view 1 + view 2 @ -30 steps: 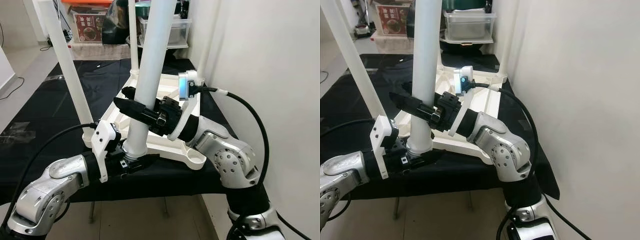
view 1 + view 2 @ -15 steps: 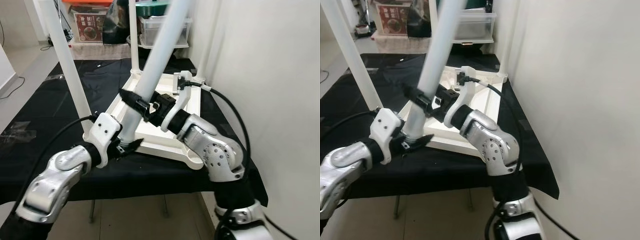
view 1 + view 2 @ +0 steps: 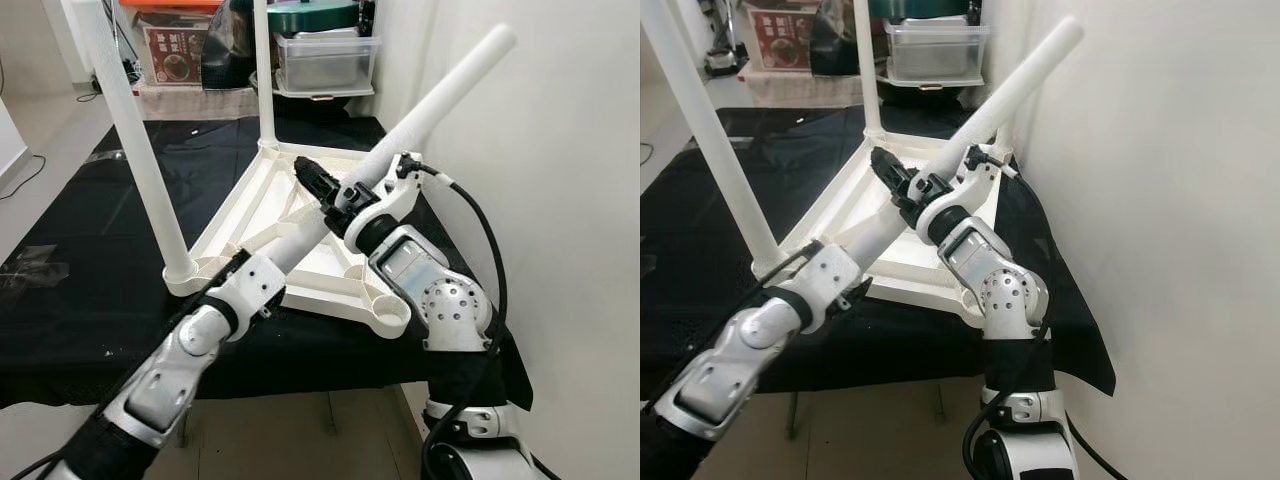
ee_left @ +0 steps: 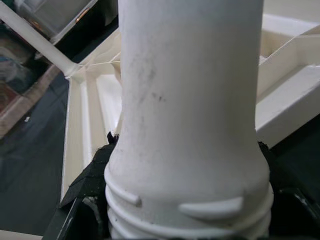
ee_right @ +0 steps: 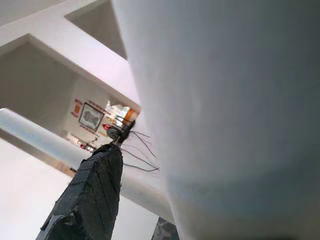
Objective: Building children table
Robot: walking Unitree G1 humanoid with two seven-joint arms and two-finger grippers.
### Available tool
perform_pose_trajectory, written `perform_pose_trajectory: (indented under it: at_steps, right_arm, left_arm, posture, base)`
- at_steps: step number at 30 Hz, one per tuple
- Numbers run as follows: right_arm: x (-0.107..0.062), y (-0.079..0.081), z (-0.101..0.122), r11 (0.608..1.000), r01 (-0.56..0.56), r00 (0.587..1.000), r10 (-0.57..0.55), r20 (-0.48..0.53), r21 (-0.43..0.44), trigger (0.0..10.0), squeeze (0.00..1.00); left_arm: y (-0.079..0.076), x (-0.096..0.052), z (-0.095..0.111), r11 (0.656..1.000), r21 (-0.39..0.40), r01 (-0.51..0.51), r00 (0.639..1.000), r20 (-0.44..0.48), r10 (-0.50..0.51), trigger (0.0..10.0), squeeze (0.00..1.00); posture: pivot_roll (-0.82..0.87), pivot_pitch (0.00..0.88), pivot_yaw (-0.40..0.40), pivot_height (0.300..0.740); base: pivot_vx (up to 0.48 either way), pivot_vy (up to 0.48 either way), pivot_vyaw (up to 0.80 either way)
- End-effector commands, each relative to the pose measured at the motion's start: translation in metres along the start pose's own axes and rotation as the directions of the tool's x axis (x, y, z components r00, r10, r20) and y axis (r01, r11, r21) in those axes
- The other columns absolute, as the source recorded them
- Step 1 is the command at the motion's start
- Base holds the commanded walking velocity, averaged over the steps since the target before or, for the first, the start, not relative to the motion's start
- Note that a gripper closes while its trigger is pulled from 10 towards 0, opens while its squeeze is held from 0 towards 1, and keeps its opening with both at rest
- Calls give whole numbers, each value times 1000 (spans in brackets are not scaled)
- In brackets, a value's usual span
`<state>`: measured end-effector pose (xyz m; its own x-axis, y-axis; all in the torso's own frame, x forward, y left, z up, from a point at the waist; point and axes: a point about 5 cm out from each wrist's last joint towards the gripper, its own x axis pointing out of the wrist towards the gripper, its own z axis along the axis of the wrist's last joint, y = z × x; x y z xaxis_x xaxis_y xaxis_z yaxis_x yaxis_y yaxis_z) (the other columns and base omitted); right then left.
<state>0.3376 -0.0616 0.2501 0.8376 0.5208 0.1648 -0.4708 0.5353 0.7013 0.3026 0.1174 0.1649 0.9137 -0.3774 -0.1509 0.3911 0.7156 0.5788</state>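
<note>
- Upturned white plastic table top (image 3: 262, 228) lies underside-up on the black cloth-covered work surface (image 3: 90, 250), close to the white wall (image 3: 560, 150). Ribbed underside and corner sockets face up, so legs can go in from above.
- Three long white plastic table legs already stand upright in their sockets: one at the near-left corner (image 3: 135, 150), one at the far-left corner (image 3: 263, 75), one at the far-right corner.
- Fourth white plastic leg (image 3: 420, 110) is loose, held steeply tilted across the frame; free end points up toward the wall, threaded end low near the front-left of the frame.
- Left gripper (image 3: 250, 285) holds the leg's lower end. Left wrist view shows the screw threads (image 4: 185, 212) right at the black fingers (image 4: 92, 177), jaws closed around the leg just by the threads. Judgement: gripping there gives fine control of the end to be seated.
- Right gripper (image 3: 325, 187) is at the leg's mid-length, jaws open around the shaft; one black finger (image 5: 92, 192) lies alongside the tube. Judgement: this grip steers the tilt.
- Near-right round corner socket (image 3: 388, 320) is open.
- Judgement: step in hand is reorienting the leg; still to do: bring it upright, align threads with a free socket, twist in.
- Risk: upper end is near the wall and could strike it during the swing.
</note>
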Motion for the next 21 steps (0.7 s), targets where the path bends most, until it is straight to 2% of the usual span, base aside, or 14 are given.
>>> perform_pose_trajectory:
  at_steps: [1,2,4,5,8,11,14,21]
  right_arm:
    - [16,40,-21,986,-101,993,108,-48,135,7059,0]
    - [16,39,-26,984,-62,995,74,-69,166,1922,0]
    - [16,39,-26,984,-62,995,74,-69,166,1922,0]
    - [16,37,-31,986,-38,994,54,-100,162,0,0]
    - [14,29,-38,988,27,991,-6,-137,151,0,0]
    - [14,18,-35,983,110,991,-97,-91,145,0,0]
    - [15,17,-32,981,120,991,-111,-71,151,0,0]
    - [19,17,-14,964,138,990,-143,4,225,0,0]
  left_arm:
    - [-10,7,12,997,73,24,998,50,-28,10000,0]
    - [-11,13,16,993,119,8,998,57,-15,10000,0]
    - [-11,13,16,993,119,8,998,57,-15,10000,0]
    - [-10,15,18,988,151,2,998,63,-12,10000,0]
    - [-10,18,22,982,187,-5,997,74,-9,10000,0]
    - [-14,19,26,986,167,12,996,84,-27,10000,0]
    - [-17,20,27,988,153,20,996,82,-33,10000,0]
    - [-31,20,27,990,129,56,994,83,-67,10000,0]
  posture:
    - [20,0,-73,740]
    - [17,0,-72,740]
    - [17,0,-72,740]
    - [15,0,-69,740]
    - [13,0,-69,740]
    - [15,0,-70,740]
    - [16,0,-70,740]
    - [17,0,-70,740]
  base:
    - [0,0,0]
    - [0,0,0]
    - [0,0,0]
    - [0,0,0]
    - [0,0,0]
    - [0,0,0]
    - [0,0,0]
    - [0,0,0]
